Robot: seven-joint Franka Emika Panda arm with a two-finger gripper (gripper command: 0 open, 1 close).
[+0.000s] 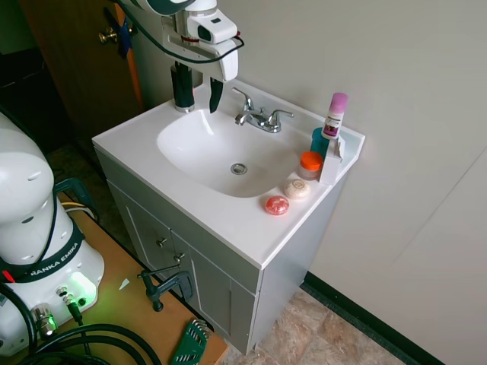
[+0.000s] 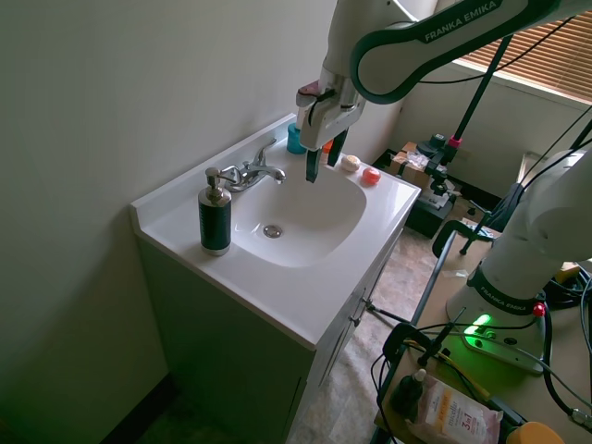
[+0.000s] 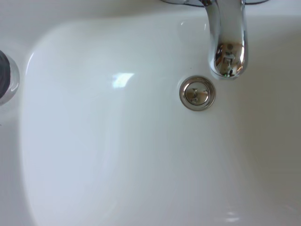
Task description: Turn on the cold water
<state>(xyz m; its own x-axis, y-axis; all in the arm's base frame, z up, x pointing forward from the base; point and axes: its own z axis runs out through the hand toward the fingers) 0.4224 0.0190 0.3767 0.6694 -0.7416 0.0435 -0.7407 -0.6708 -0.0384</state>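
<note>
A small chrome faucet (image 1: 259, 119) stands at the back of the white sink (image 1: 190, 163). Its right lever, the cold water tap (image 1: 282, 115), points out to the side; from the other side it shows as the farther lever (image 2: 264, 152). No water runs from the spout (image 3: 228, 44), and the drain (image 3: 198, 93) sits just beneath it. My gripper (image 1: 199, 90) hangs open and empty over the basin's back left part. It is left of the faucet and touches neither lever. In the second exterior view the gripper (image 2: 324, 159) hovers above the basin, in front of the spout.
A dark soap dispenser (image 2: 215, 217) stands on the rim to the left of the faucet, well away from my fingers. On the right rim sit a pink-capped bottle (image 1: 335, 114), a teal cup (image 1: 319, 141), an orange-lidded jar (image 1: 310, 163) and two soaps (image 1: 277, 204). The wall is just behind the faucet.
</note>
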